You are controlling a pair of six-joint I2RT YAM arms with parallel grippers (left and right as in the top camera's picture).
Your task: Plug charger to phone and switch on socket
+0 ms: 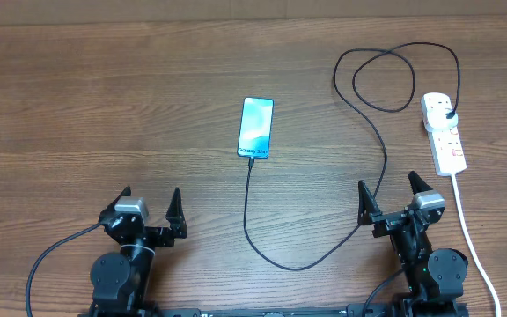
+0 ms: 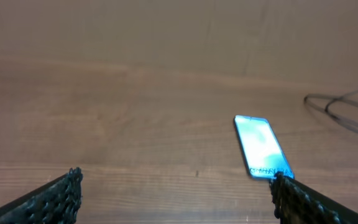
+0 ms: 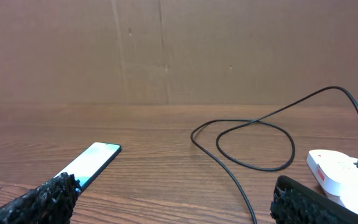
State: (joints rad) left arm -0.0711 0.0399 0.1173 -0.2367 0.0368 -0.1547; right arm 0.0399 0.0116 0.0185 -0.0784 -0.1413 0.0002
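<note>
The phone (image 1: 256, 128) lies flat mid-table, screen lit blue, and also shows in the left wrist view (image 2: 261, 146) and the right wrist view (image 3: 91, 162). The black charger cable (image 1: 262, 242) runs from the phone's near edge, curves right, loops (image 1: 385, 79) (image 3: 253, 140), and ends at a black plug (image 1: 448, 114) seated in the white socket strip (image 1: 444, 132) (image 3: 344, 174). My left gripper (image 1: 150, 204) (image 2: 173, 199) is open and empty near the front left. My right gripper (image 1: 389, 195) (image 3: 173, 202) is open and empty, with the cable passing below it.
The strip's white cord (image 1: 473, 238) runs down the right side toward the front edge. A brown wall (image 3: 166, 50) stands behind the wooden table (image 1: 104, 106).
</note>
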